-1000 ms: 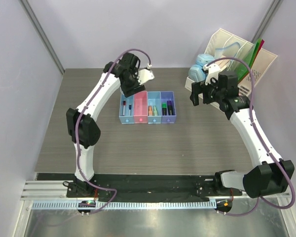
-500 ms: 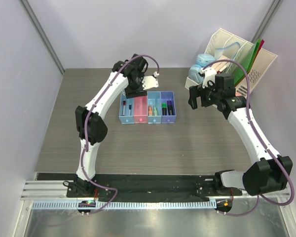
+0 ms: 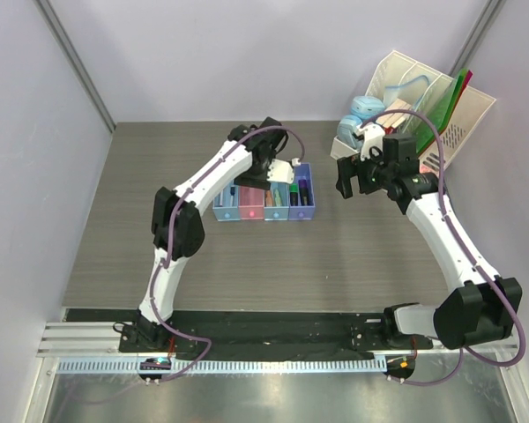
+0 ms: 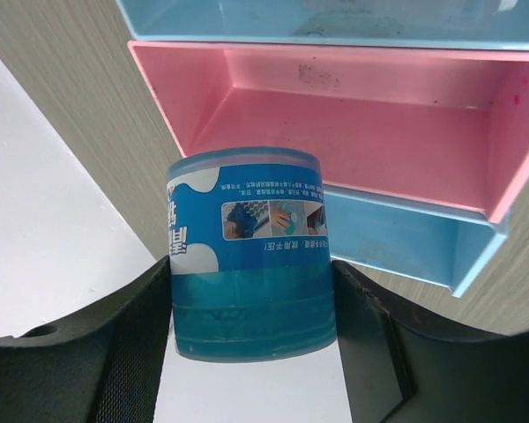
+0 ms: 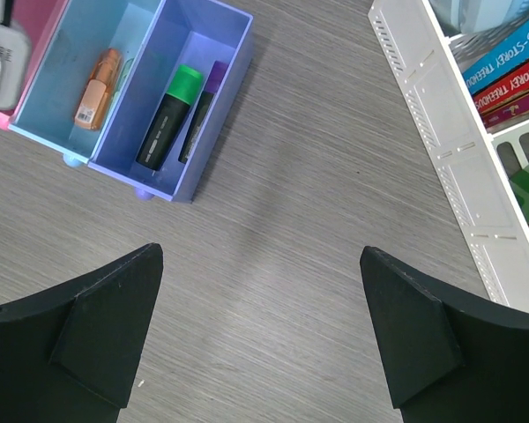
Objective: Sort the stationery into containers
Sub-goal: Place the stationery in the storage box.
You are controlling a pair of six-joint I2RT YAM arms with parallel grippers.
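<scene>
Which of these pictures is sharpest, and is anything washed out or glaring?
Top view: even light, glare on the metal strip at the bottom. Left wrist view: the blue roll in the left tool is sharp; a blown-out white patch lower left. Right wrist view: table grain crisp, the open right tool black and featureless.

Round blue plastic roll (image 4: 247,264) clamped between the left gripper (image 4: 251,304) fingers (image 4: 128,352): glossy printed label, smooth translucent body. Fingers are matt black plastic, faintly grainy. Just past the fingertips is a pink translucent plastic tray (image 4: 361,132), smooth and semi-gloss, with a scuffed floor. Grey wood-grain table (image 4: 97,97) is matt with a fine streaked texture. Ahead-left of the right gripper (image 5: 260,300), a purple translucent plastic tray (image 5: 132,181) holds a green-capped highlighter (image 5: 163,123) with a glossy black body. Ahead-right is a white perforated plastic file rack (image 5: 432,150), matt.
</scene>
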